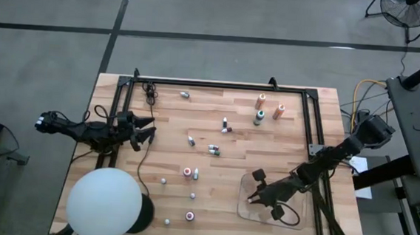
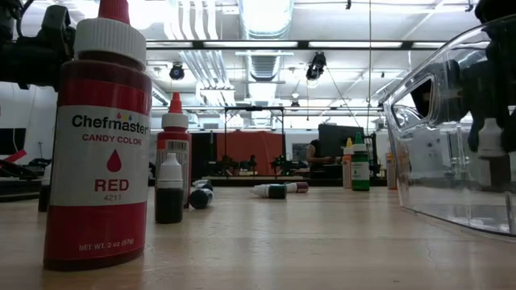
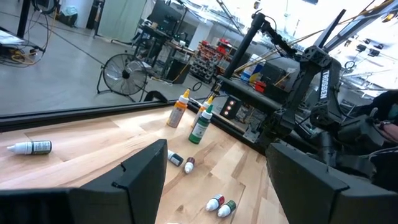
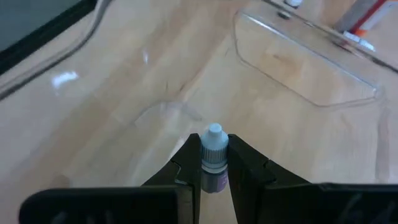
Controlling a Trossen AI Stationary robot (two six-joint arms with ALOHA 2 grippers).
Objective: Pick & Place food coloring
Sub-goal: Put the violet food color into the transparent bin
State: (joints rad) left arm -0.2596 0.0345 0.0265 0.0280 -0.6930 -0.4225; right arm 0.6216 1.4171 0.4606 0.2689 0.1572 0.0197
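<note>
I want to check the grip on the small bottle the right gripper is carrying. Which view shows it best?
The right wrist view: the small bottle stands upright, pinched between the right gripper fingers over the clear tray. The high view shows only the gripper above the tray; the low view shows it dimly through the tray wall; the left wrist view misses it.

Light came from above: in the low view, ceiling strip lights (image 2: 266, 44) glared white and washed out the rafters around them. The red bottle (image 2: 97, 145) nearest that camera stood sharp, while the room behind was softer. The clear tray wall (image 2: 451, 121) caught pale reflections and bent what lay behind it. From overhead the bench (image 1: 214, 162) was evenly lit, with short soft shadows, and the white ball (image 1: 104, 203) was nearly blown out. The right wrist view was blurred beyond the small bottle (image 4: 213, 155) between its fingers.
</note>
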